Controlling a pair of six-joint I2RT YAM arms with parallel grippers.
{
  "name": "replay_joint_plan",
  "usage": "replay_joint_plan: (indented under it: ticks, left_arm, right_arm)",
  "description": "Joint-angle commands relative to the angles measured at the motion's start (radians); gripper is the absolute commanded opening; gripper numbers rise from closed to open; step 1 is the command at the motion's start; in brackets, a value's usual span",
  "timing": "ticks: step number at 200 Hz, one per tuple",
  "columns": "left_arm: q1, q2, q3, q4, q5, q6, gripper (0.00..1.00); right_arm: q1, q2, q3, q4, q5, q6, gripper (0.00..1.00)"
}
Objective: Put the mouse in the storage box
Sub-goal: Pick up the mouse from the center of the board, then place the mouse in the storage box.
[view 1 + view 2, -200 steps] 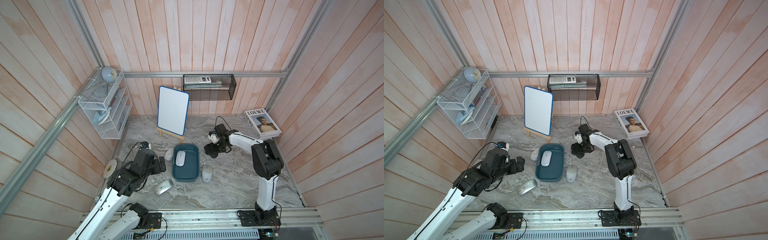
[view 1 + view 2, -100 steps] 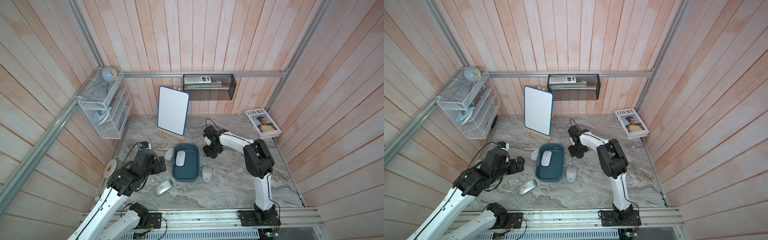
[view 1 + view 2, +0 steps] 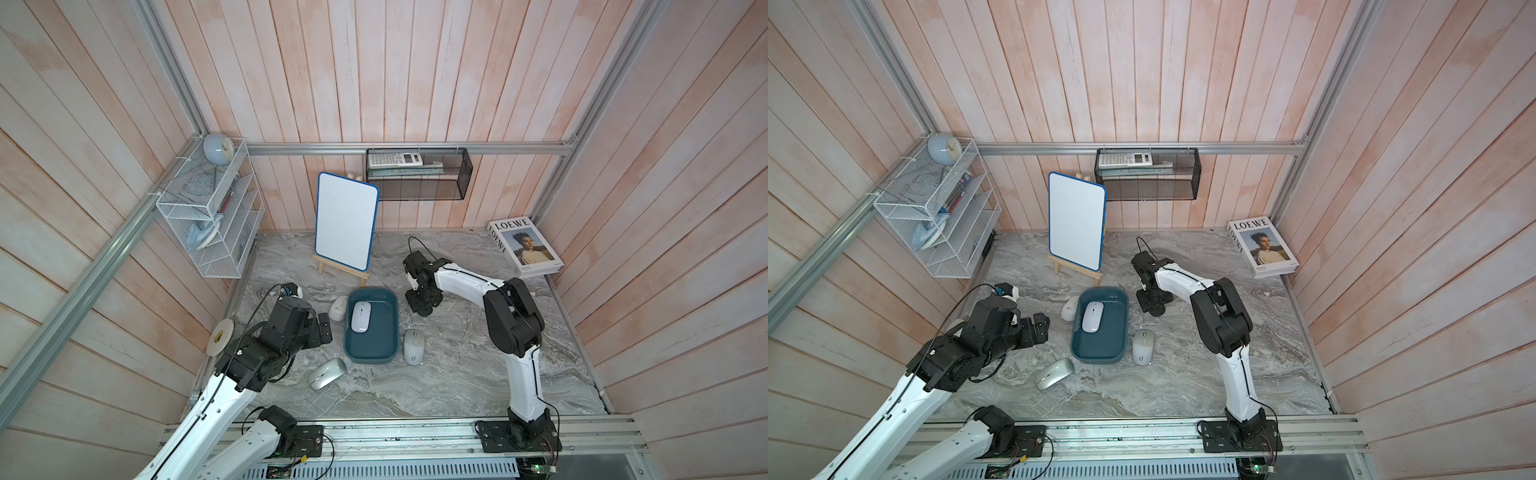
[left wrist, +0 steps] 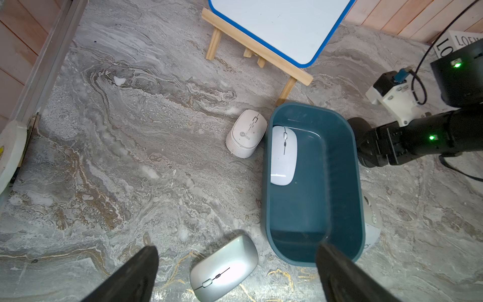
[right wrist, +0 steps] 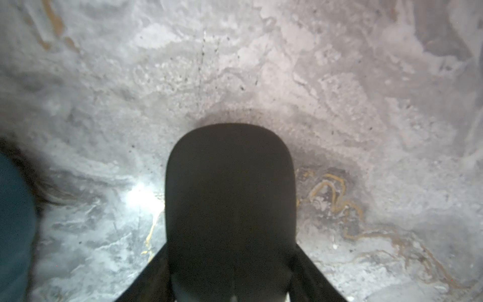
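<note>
On the marble table (image 3: 457, 374), the right arm (image 3: 513, 320) is the only thing that has moved. Its elbow and forearm have swung a little toward the storage box (image 3: 374, 345), and its wrist now points down just beyond the box's far right corner. The left arm (image 3: 266, 357) has not shifted.

The right gripper (image 3: 422, 301) stood wider 1 second ago. Its 2 fingers have now drawn in against the sides of a black mouse (image 5: 231, 183) and clamp it. The mouse sits low over the table, outside the box and apart from its wall. I cannot tell whether it still touches the marble.

The left gripper (image 4: 236, 247) is spread as wide as it goes and holds nothing. It hangs above the silver mouse (image 3: 327, 374) and the box's near corner.

The other 4 mice lie as before:
- The flat white mouse (image 3: 360, 316) is inside the box.
- The ribbed white mouse (image 3: 339, 307) is just beside the box's left wall.
- The grey mouse (image 3: 414, 346) is against the box's right wall.
- The silver mouse is on the table near the front.
</note>
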Motion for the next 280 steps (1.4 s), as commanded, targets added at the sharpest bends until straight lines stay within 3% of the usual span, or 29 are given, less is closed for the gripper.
replay_joint_plan:
  ticks: [1, 102, 120, 150, 212, 280]
  left_arm:
    - [0.006, 0.003, -0.006, -0.003, -0.002, -0.003, 1.00]
    - [0.006, -0.003, -0.006, 0.000, 0.001, -0.004, 1.00]
    - [0.006, -0.005, -0.006, -0.001, 0.000, -0.004, 1.00]
    - [0.006, -0.011, -0.007, -0.001, -0.002, -0.006, 1.00]
    - [0.006, -0.009, -0.007, -0.002, -0.004, -0.007, 1.00]
    - [0.004, -0.020, -0.009, -0.002, -0.006, -0.011, 1.00]
  right_arm:
    - [-0.004, 0.054, -0.013, 0.007, 0.069, 0.025, 0.57]
    - [0.043, -0.232, 0.004, -0.114, 0.057, 0.118, 0.51]
    - [0.085, -0.292, 0.004, -0.125, 0.055, 0.170, 0.46]
    - [0.188, -0.349, 0.014, -0.096, 0.035, 0.279, 0.45]
    - [0.333, -0.280, 0.087, -0.026, -0.017, 0.397, 0.45]
    - [0.373, -0.115, 0.146, -0.027, -0.032, 0.483, 0.48]
